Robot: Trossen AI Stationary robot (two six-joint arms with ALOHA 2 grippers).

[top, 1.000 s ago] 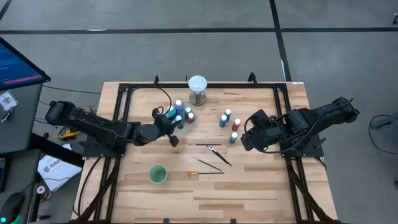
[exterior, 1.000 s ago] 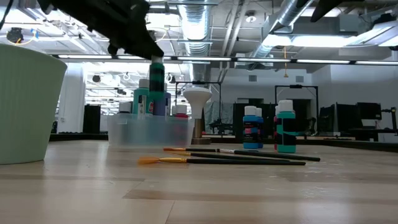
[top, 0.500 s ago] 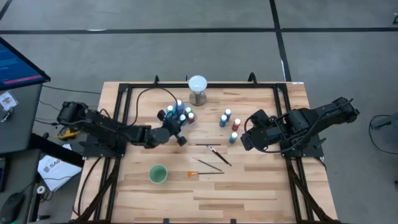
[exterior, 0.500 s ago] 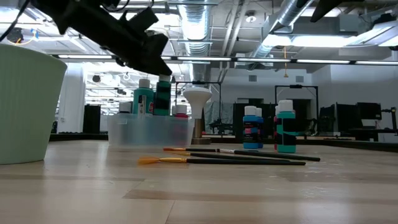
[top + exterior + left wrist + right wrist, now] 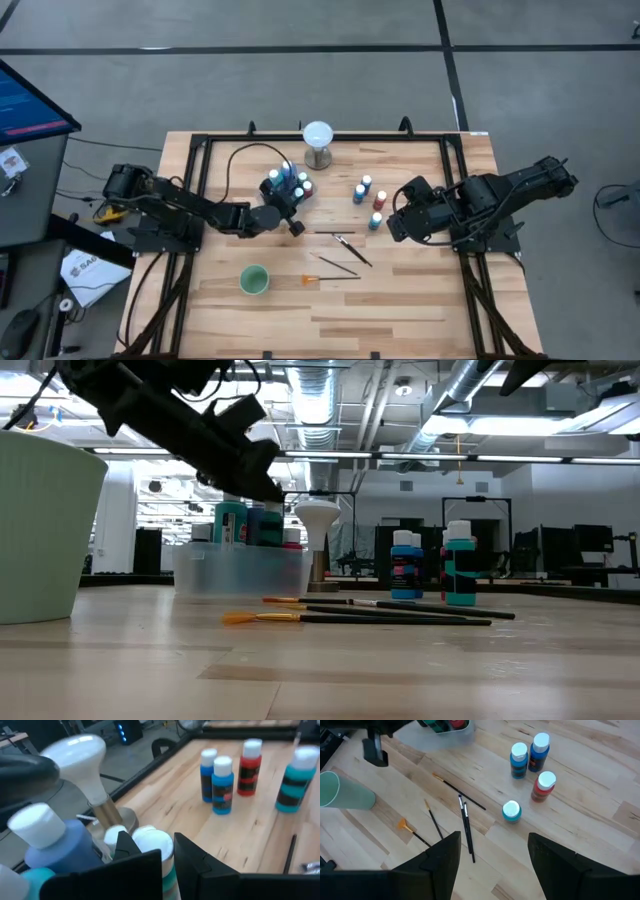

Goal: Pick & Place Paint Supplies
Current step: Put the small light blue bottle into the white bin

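my left gripper [image 5: 165, 851] clamped on a white-capped teal paint bottle [image 5: 156, 845], over the clear plastic bin [image 5: 240, 572]. right gripper [image 5: 490, 851] spread, empty, right of bin, above four loose bottles [image 5: 368, 205].

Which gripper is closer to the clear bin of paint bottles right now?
Left. The left gripper is over the clear bin, shut on a teal bottle. The right gripper waits open beyond the four loose bottles.

bottle labels illegible, no readable text

The left end effector [image 5: 262, 482] hides part of the bottle [image 5: 159, 851] it grips.
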